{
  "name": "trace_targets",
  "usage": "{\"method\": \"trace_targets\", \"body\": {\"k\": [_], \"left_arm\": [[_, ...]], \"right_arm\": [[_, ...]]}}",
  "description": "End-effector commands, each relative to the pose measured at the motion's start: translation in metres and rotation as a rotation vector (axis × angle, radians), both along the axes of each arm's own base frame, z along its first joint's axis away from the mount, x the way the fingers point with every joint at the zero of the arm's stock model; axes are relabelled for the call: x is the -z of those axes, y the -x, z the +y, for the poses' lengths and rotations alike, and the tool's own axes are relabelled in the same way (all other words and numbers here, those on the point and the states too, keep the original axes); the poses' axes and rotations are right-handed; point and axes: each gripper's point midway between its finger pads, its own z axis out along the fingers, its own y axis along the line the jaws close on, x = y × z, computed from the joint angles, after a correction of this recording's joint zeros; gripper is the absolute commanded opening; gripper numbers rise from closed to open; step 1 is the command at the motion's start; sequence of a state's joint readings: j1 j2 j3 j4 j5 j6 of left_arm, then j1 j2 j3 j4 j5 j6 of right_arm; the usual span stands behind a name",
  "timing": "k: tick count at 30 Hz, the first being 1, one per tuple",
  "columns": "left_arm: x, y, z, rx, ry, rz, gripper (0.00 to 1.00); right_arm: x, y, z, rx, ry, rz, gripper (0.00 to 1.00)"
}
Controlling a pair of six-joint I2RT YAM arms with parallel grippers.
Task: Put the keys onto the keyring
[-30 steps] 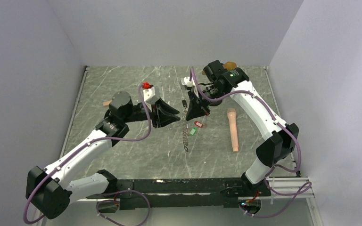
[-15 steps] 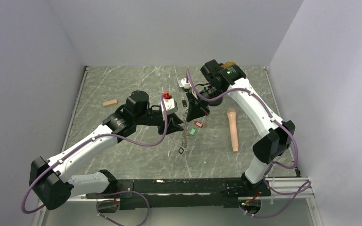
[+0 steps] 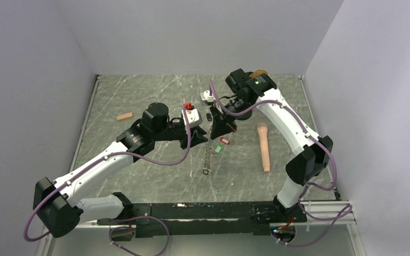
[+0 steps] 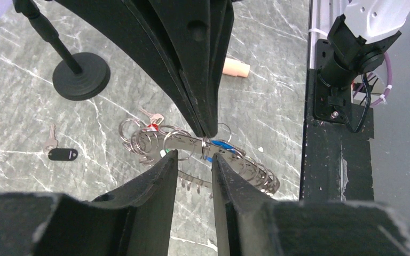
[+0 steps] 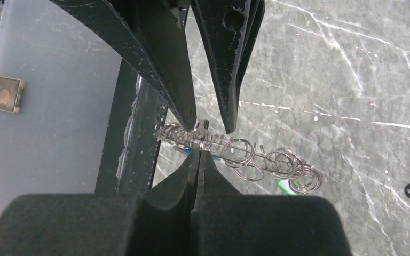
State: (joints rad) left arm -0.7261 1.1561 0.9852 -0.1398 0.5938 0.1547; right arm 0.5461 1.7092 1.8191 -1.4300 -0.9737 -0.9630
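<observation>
The keyring [image 3: 209, 157], a chain of metal rings, hangs from my right gripper [image 3: 218, 134], which is shut on one ring near its upper end. In the right wrist view, the right gripper [image 5: 200, 154] pinches that ring of the keyring [image 5: 277, 162]. My left gripper [image 4: 193, 156] is open, its tips on either side of the same spot on the keyring [image 4: 245, 165], facing the right gripper [image 4: 207, 133]. The blue-tagged key [image 4: 221, 144] lies right behind that spot. The red-tagged key [image 3: 224, 141] and the green-tagged key [image 3: 217, 150] lie on the table beside the chain.
A black round-based stand [image 4: 80, 79] is on the table behind the chain. A key with a black tag [image 4: 63, 154] lies alone. A peach cylinder [image 3: 264, 146] lies to the right and a small tan block [image 3: 124, 116] at the far left.
My left arm lowered its gripper a little beside the chain, opposite the right gripper. The chain's lower end shifted slightly left. The right gripper stayed shut on the ring.
</observation>
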Motion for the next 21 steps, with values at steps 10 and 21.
{"method": "trace_targets", "body": {"k": [10,21], "left_arm": [[-0.013,0.006,-0.012,0.055,0.051,-0.009,0.27],[-0.010,0.004,-0.016,0.055,0.032,0.004,0.04]], "right_arm": [[-0.016,0.005,0.008,-0.031,-0.068,-0.018,0.00],[-0.014,0.008,0.008,-0.033,-0.068,-0.007,0.00]]}}
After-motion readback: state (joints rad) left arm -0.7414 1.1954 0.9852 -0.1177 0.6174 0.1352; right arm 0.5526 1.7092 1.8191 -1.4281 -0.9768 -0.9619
